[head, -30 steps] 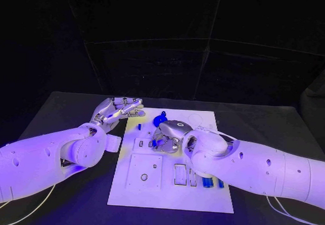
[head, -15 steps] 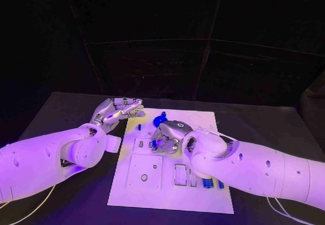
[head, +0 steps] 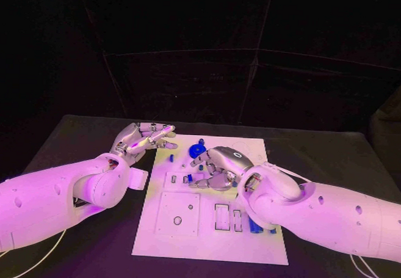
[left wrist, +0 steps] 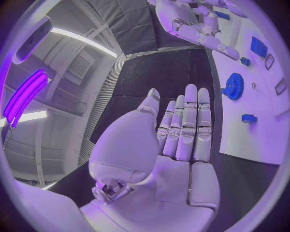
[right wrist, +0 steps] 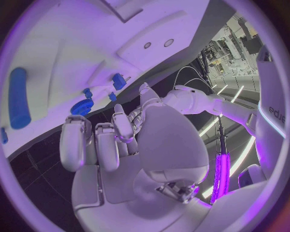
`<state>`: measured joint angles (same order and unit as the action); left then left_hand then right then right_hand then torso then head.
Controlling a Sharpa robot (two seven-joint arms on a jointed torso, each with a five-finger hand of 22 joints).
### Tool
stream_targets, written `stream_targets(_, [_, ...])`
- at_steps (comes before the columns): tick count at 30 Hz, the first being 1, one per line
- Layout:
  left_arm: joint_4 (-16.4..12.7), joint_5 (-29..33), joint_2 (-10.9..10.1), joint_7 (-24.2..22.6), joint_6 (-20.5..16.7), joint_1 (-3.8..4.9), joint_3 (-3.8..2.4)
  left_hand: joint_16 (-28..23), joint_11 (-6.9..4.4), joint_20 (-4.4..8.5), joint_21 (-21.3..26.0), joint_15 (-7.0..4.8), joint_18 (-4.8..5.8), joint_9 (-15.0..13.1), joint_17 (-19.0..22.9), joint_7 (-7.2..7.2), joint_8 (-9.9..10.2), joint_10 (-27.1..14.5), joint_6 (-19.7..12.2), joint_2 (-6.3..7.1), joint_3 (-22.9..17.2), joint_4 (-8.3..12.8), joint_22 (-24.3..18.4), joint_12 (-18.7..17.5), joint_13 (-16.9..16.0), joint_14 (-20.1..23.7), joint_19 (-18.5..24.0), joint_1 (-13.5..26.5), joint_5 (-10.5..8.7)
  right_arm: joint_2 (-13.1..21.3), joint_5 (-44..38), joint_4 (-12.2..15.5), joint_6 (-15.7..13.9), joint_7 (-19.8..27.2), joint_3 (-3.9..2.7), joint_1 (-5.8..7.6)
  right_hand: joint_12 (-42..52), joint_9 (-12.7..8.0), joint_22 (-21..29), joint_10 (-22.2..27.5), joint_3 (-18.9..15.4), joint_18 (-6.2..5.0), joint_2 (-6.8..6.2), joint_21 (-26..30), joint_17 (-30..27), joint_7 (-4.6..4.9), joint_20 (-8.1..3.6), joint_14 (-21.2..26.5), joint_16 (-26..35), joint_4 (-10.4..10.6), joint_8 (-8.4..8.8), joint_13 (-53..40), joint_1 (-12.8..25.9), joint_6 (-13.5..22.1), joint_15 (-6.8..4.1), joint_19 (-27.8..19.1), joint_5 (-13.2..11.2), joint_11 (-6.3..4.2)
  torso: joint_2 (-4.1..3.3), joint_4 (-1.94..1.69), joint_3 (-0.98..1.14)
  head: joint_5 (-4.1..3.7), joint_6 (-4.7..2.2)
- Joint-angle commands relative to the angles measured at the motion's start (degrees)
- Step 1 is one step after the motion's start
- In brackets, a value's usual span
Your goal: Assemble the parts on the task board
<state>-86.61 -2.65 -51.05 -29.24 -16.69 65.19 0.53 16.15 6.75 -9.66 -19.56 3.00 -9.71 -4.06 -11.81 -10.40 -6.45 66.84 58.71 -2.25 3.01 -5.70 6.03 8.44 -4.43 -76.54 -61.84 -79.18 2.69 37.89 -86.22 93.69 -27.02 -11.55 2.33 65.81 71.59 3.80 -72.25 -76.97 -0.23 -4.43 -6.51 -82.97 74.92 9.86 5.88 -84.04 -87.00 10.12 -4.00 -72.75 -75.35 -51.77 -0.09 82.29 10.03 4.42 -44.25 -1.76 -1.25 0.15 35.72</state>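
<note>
The white task board (head: 184, 236) lies in the middle of the table. A blue gear (head: 196, 150) stands near its far edge, also seen from the left wrist as the gear (left wrist: 232, 86) and from the right wrist as the gear (right wrist: 81, 107). Small blue parts (head: 172, 156) sit close by. My right hand (head: 219, 170) hovers over the board's middle with fingers curled, and the right hand (right wrist: 115, 145) shows nothing in its grasp. My left hand (head: 146, 137) is beside the board's far left corner; the left hand (left wrist: 181, 130) is flat, fingers straight, and empty.
Two blue parts (head: 255, 226) stand at the board's near right, partly behind my right forearm. A long blue part (right wrist: 19, 104) lies on the board. Several empty slots (head: 221, 216) mark the board's near half. Black table (head: 86, 135) surrounds the board.
My right hand has risen a little over the board's middle. The left hand and the blue parts stay where they were.
</note>
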Motion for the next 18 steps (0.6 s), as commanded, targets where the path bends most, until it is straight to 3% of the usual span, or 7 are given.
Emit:
stream_targets(1, [0.2,-7.2,-0.3,7.3,1.9,0.25,-0.06,3.0,-1.25,1.36,-2.1,-1.38,-0.94,-0.1,-2.4,0.74,-0.5,2.4,1.2,-0.11,1.0,-0.3,0.9,0.7,-0.4,-4.6,-3.6,0.9,0.22,2.8,11.0,1.6,-1.2,10.7,-0.33,1.47,-0.2,0.1,0.6,0.4,-0.3,0.82,0.31,0.5,8.1,-0.13,0.29,-4.3,0.3,-0.2,-0.48,0.4,-1.4,0.2,0.28,-0.3,0.4,0.26,0.53,0.13,-0.08,-0.01,-0.02])
stream_targets(4, [0.5,-12.3,-0.5,14.2,4.4,0.81,-0.06,7.7,-2.47,2.95,-5.0,-2.91,-0.94,-0.3,-6.2,1.86,-0.8,5.8,2.3,-0.68,1.8,-1.6,2.3,2.0,-1.5,-9.3,-8.0,2.8,0.51,5.7,15.3,2.3,1.2,12.3,-0.44,3.18,-0.5,0.1,0.9,0.7,-0.4,0.77,0.72,0.6,8.0,-0.18,0.27,-4.3,0.4,-0.4,-0.66,0.7,-2.0,0.1,0.25,-0.5,0.7,0.21,0.96,0.26,0.02,0.31,0.19])
stream_targets(7, [1.0,-19.0,-0.5,24.0,9.1,1.77,-0.06,48.8,-4.5,5.76,-11.3,-5.24,-0.84,-0.9,-47.1,3.37,-2.1,11.1,3.3,-0.77,2.7,-2.2,5.6,7.6,-5.6,-11.7,-15.0,3.9,0.59,8.5,19.2,2.3,3.1,13.0,-0.49,5.02,-0.6,0.2,1.0,0.8,-0.4,0.74,1.66,0.7,7.7,-0.33,0.19,-4.2,0.5,-0.5,-1.02,1.0,-2.5,-0.2,0.14,-0.6,1.6,0.09,1.58,0.34,0.13,0.51,0.75])
stream_targets(8, [1.3,-23.2,-0.3,30.1,12.3,2.5,-0.06,60.3,-4.75,6.09,-20.5,-5.5,0.99,-1.4,-59.1,3.17,-3.3,8.9,2.5,-1.62,2.3,-1.8,13.7,12.1,-9.7,-11.4,-18.7,3.7,0.05,9.4,20.4,2.2,3.7,13.1,-0.5,5.53,-0.6,0.2,1.1,0.8,-0.5,0.73,2.05,0.8,7.7,-0.4,0.14,-4.2,0.6,-0.5,-1.2,1.0,-2.7,-0.4,0.07,-0.6,2.3,0.01,1.79,0.36,0.16,0.56,1.2])
stream_targets(9, [1.4,-25.2,-0.2,32.9,13.3,2.92,-0.06,62.7,-5.03,6.66,-26.6,-5.29,1.5,-1.6,-62.3,3.63,-3.9,8.7,2.3,-1.15,2.7,-1.7,21.7,14.2,-11.4,-11.3,-19.0,3.8,0.26,10.5,21.8,1.8,4.2,13.1,-0.51,6.15,-0.6,0.2,1.1,0.8,-0.5,0.72,2.13,0.8,7.6,-0.42,0.13,-4.2,0.6,-0.5,-1.25,1.0,-2.7,-0.4,0.06,-0.6,2.5,-0.01,2.15,0.4,0.22,0.67,1.23])
stream_targets(15, [2.8,-36.5,1.5,47.1,19.1,5.14,-0.06,68.8,-6.06,7.25,-40.4,-6.13,2.79,-4.2,-70.4,5.07,-9.7,5.5,2.4,-2.42,4.8,-5.0,37.5,30.1,-24.4,-11.8,-18.2,7.8,0.16,12.9,24.4,0.5,5.2,12.1,-0.54,7.35,-0.4,0.2,1.2,0.7,-0.7,0.7,2.35,0.8,7.4,-0.48,0.08,-4.1,0.7,-0.5,-1.43,0.9,-2.6,-0.6,0.01,-0.6,2.7,-0.07,3.1,0.36,0.59,1.27,1.85])
stream_targets(18, [3.5,-41.0,2.7,51.3,20.6,5.99,-0.03,70.1,-6.45,7.47,-45.4,-6.66,3.12,-6.8,-72.3,6.21,-14.1,5.3,1.8,-2.42,7.0,-7.3,43.3,43.1,-37.3,-12.1,-17.6,9.7,0.18,13.3,24.6,-0.2,5.3,11.2,-0.54,7.56,-0.4,0.3,1.3,0.7,-0.8,0.69,2.41,0.9,7.2,-0.52,0.06,-4.1,0.9,-0.5,-1.51,0.9,-2.7,-0.7,-0.02,-0.6,2.8,-0.1,3.43,0.29,0.72,1.36,2.07])
